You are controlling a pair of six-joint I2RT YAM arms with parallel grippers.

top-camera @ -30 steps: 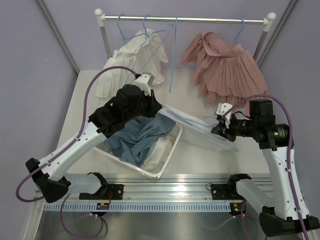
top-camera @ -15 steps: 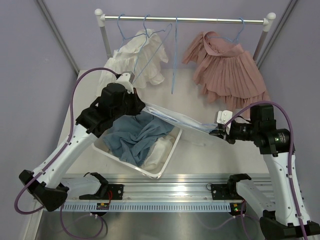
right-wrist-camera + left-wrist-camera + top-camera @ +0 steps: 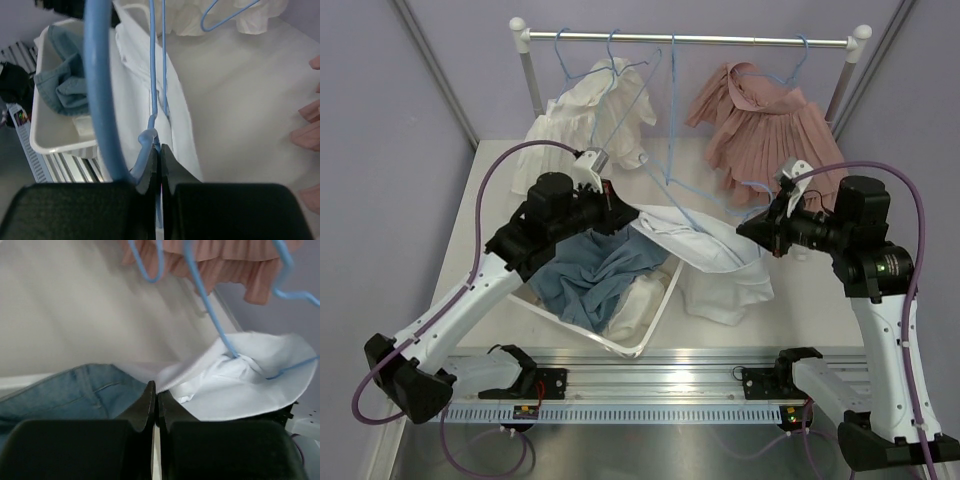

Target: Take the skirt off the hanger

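So the table [image 3: 790,330] takes up most of the view, with a clothes rail [image 3: 720,40] across the back; the white skirt [image 3: 720,265] is off the rail and up in the air, strung out between the two arms. Its long axis runs from the far left by the left gripper [image 3: 620,212] toward the near right. The left end is held up in the air above the white bin [image 3: 660,305]; the bulkier right end hangs in the air above the table just beside that bin.

Also around: a pink pleated skirt [image 3: 780,135] hanging at the right end of the rail; a white garment [image 3: 580,110] hanging at the left end; jeans [image 3: 590,275] heaped in the bin.

The blue hanger [image 3: 152,60] is still in the skirt, its wires poking up out of the fabric.

The right gripper [image 3: 760,232] sits at the skirt's right side, a bit above the cloth. In its wrist view the fingers [image 3: 172,165] are clamped tight on the hanger wire, with the skirt spread out underneath.

The left gripper is at the skirt's far-left tip, over the bin. Its fingers [image 3: 145,405] are squeezed together and seem to be pinching the skirt's edge; the white cloth fans out right in front of them, with the jeans just to the left.
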